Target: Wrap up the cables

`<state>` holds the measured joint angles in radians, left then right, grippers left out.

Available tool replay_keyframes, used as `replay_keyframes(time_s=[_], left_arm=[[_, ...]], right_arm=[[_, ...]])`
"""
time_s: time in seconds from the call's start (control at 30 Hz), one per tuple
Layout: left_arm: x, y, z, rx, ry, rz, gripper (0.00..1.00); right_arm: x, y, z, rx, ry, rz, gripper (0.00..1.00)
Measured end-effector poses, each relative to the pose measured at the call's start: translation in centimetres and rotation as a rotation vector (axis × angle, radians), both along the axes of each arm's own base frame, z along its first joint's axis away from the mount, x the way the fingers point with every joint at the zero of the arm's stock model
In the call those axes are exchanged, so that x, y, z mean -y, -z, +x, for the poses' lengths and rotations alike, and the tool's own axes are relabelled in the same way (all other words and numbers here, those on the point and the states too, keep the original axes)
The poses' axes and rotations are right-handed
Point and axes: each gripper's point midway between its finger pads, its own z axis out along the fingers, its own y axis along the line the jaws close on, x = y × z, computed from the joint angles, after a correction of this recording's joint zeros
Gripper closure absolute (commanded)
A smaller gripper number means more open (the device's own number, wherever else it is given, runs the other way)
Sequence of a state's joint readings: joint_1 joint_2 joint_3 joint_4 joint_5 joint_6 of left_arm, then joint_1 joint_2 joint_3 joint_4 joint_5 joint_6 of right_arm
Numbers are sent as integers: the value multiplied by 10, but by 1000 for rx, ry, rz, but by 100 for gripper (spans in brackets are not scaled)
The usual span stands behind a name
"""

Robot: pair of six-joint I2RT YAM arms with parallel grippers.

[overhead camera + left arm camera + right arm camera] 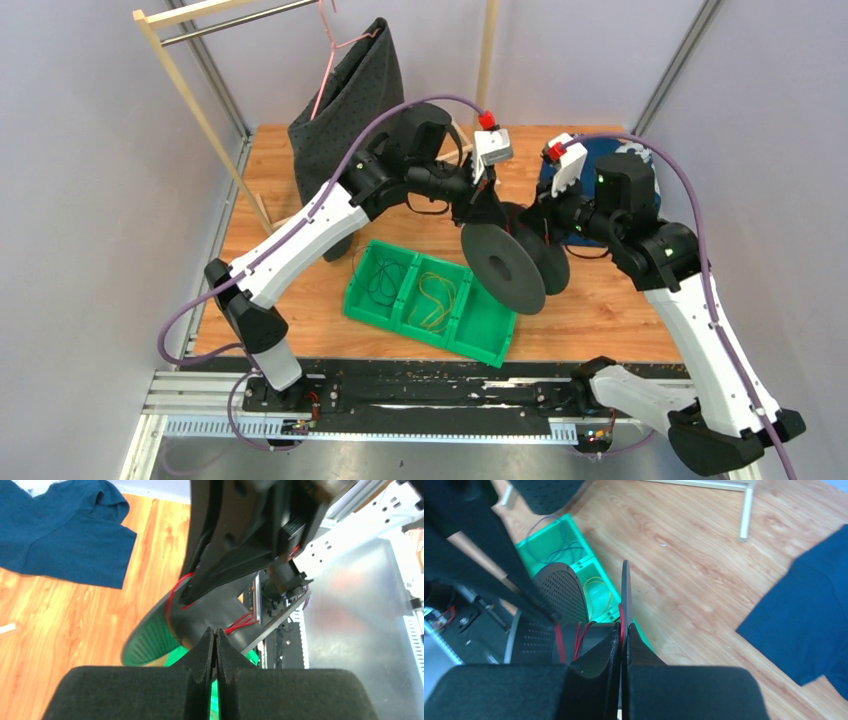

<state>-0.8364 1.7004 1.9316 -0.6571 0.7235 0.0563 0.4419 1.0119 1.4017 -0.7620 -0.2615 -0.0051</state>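
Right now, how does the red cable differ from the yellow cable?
The red cable is wound around the hub of the black spool, which the arms hold. The yellow cable lies in the middle compartment of the green bin. The red cable runs taut, its strands leading to the left gripper, whose jaws are shut. The yellow cable sits in loose loops, untouched. Both are thin, flexible wires.
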Motion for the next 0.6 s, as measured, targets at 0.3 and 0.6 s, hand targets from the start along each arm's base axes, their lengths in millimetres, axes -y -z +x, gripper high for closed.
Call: replay_keyframes(time_s=[0.3, 0.6], left_arm=[[-27, 22, -15, 101, 36, 8, 100], [-47, 17, -27, 224, 92, -52, 100]], right_arm=[[-14, -14, -35, -26, -209, 94, 99], [-20, -34, -37, -202, -263, 360, 99]])
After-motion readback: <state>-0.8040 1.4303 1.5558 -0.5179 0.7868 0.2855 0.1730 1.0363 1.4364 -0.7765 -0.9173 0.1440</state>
